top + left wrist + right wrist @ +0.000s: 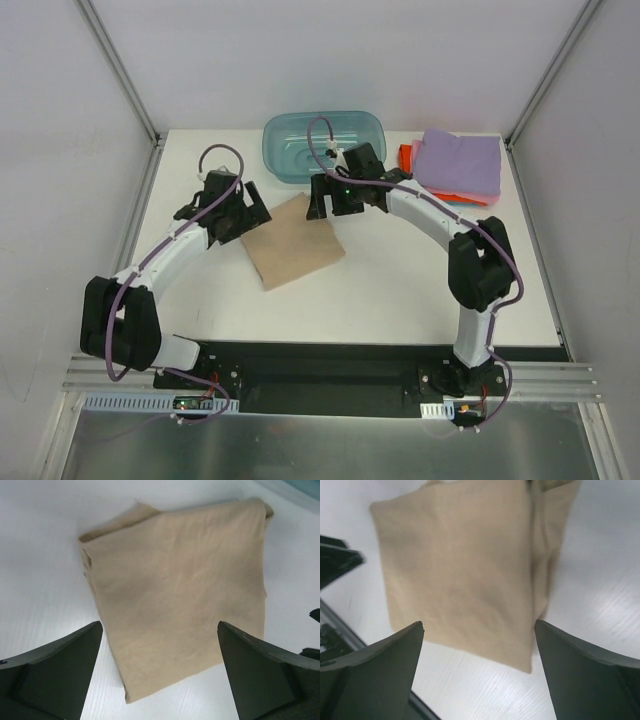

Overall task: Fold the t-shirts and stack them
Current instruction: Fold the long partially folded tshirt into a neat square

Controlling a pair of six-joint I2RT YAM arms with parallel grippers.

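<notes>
A tan-beige t-shirt (293, 245) lies folded into a flat rectangle on the white table; it also shows in the left wrist view (175, 590) and in the right wrist view (460, 575). My left gripper (245, 218) hovers at the shirt's left edge, open and empty (160, 680). My right gripper (335, 200) hovers over the shirt's far right corner, open and empty (477, 675). A stack of folded shirts sits at the back right, lilac (460, 163) on top of orange-red (408, 155).
A translucent teal plastic tub (300, 145) stands at the back of the table, just behind my right wrist. White walls close in the table on the left, back and right. The black base rail runs along the near edge.
</notes>
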